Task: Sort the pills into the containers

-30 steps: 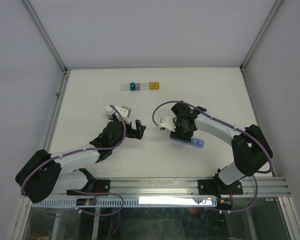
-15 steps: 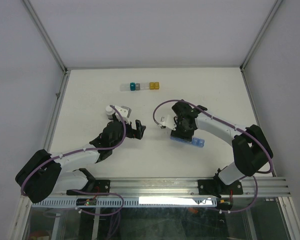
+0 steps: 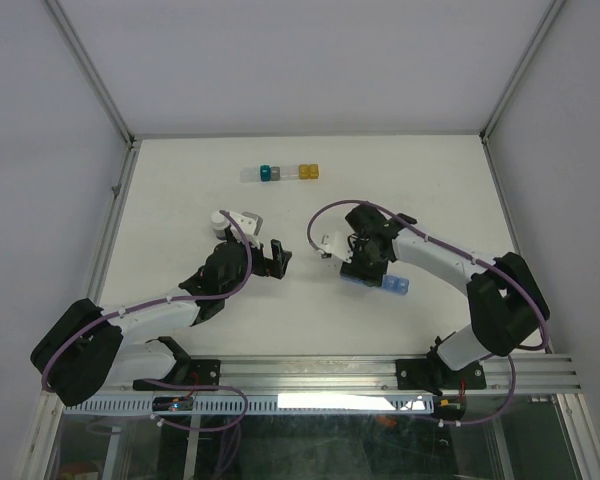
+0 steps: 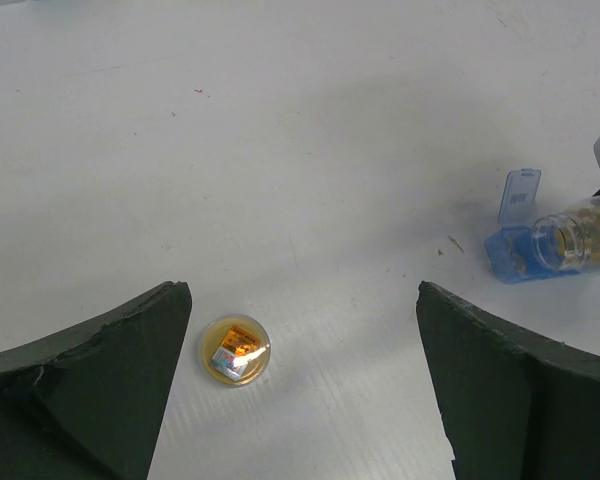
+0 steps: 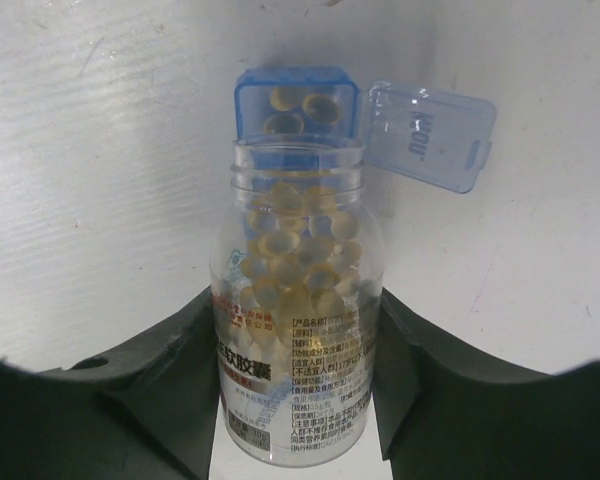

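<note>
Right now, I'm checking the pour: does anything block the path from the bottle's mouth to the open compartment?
Nothing visible. The right gripper holds the uncapped bottle at the compartment, its lid flipped aside.

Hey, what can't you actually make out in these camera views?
- Top view: the blue strip is mostly hidden under the right gripper; its compartments can't be counted.
- Right wrist view: the bottle covers the near side of the open compartment, so its pill count is unclear.
- Left wrist view: the frame's right edge cuts off the bottle; the small round piece is too small to identify.
</note>
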Robot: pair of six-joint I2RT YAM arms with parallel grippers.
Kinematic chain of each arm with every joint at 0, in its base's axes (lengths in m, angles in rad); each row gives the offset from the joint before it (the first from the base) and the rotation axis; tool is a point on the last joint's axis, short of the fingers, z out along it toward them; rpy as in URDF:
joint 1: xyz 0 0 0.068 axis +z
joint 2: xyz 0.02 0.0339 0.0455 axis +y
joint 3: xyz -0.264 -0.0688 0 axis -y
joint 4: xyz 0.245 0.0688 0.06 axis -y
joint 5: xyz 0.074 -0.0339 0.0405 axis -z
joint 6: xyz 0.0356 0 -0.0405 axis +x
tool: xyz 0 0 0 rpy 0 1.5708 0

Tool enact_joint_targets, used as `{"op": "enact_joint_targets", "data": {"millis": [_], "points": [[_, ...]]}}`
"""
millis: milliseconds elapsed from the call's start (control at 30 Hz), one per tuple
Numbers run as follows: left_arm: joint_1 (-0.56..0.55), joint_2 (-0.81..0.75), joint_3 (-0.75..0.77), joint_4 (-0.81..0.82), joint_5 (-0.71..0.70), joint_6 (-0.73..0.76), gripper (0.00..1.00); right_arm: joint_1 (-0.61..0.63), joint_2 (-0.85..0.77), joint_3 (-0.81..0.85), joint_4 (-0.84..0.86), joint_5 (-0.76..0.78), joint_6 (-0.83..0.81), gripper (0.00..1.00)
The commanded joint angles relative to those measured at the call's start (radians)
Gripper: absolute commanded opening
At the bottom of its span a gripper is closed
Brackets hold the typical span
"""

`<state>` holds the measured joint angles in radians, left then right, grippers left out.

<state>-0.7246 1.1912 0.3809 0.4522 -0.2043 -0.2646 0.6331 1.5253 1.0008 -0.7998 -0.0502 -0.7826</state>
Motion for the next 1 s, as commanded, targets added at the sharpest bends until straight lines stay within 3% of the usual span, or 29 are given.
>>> {"op": "enact_joint_targets", "data": {"millis": [0,300,600,733,833,967], "points": [[0.007,-0.012,0.012,0.051,0.006,0.019,0.99,-0.009,-0.076,-0.038,0.052,-0.056,0.028,0.0],[0.01,-0.112,-0.039,0.055,0.002,-0.011,0.99,-0.093,-0.211,-0.116,0.143,-0.265,0.039,0.0],[0.018,-0.338,-0.072,-0.168,-0.026,-0.23,0.96,-0.237,-0.476,-0.195,0.347,-0.754,0.041,0.0],[0.018,-0.307,0.0,-0.336,-0.059,-0.263,0.92,-0.266,-0.541,-0.191,0.56,-0.978,0.21,0.0],[0.019,-0.241,0.087,-0.465,-0.074,-0.254,0.9,-0.279,-0.51,-0.181,0.772,-1.116,0.461,0.0],[0.018,-0.135,0.188,-0.566,-0.08,-0.242,0.87,-0.319,-0.559,-0.263,1.046,-1.172,0.699,0.0]]}}
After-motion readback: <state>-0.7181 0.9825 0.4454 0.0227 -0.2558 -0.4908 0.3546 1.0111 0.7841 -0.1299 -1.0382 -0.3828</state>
